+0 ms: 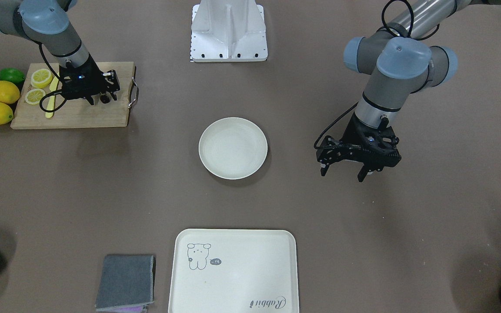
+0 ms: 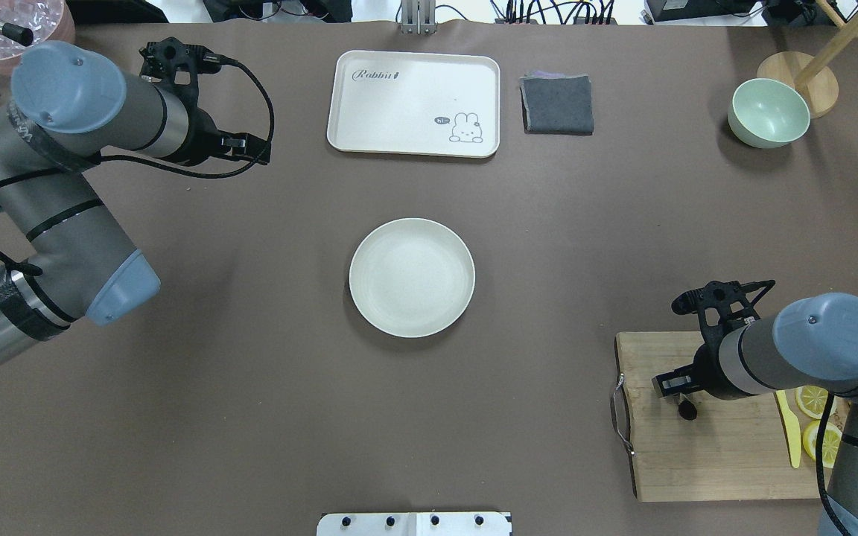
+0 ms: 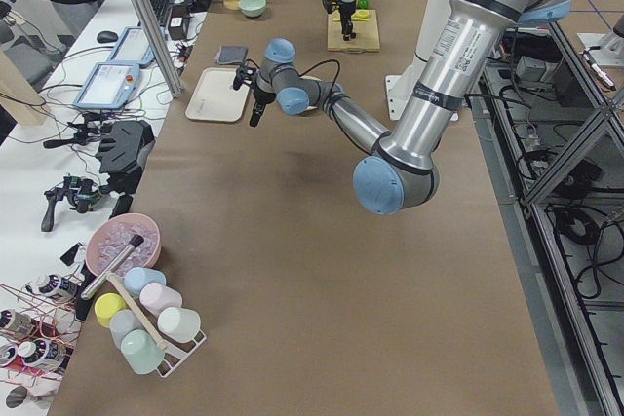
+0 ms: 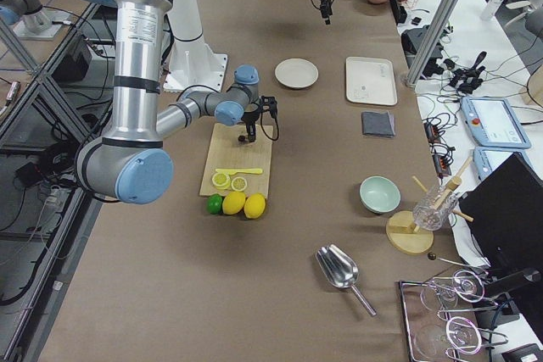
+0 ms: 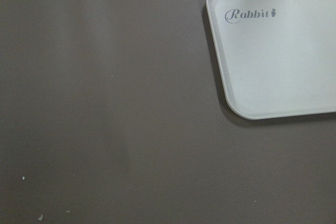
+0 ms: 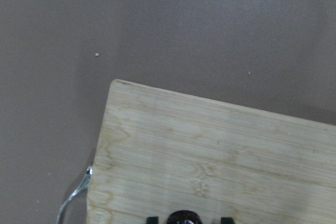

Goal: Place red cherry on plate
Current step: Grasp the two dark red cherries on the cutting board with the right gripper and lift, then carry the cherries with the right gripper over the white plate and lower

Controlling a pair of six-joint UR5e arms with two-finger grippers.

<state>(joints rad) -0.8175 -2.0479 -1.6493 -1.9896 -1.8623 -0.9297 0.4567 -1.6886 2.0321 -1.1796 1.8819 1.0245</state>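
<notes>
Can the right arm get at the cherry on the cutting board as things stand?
Probably yes. The right gripper hangs right over the cherry, its fingers open on either side, and nothing on the board blocks it.

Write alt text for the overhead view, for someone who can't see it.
The right arm's fingers reach down to a tiny dark cherry on a wooden cutting board at lower right. An empty cream plate sits at the brown table's centre; the left arm hovers upper left, beside a cream tray.
</notes>
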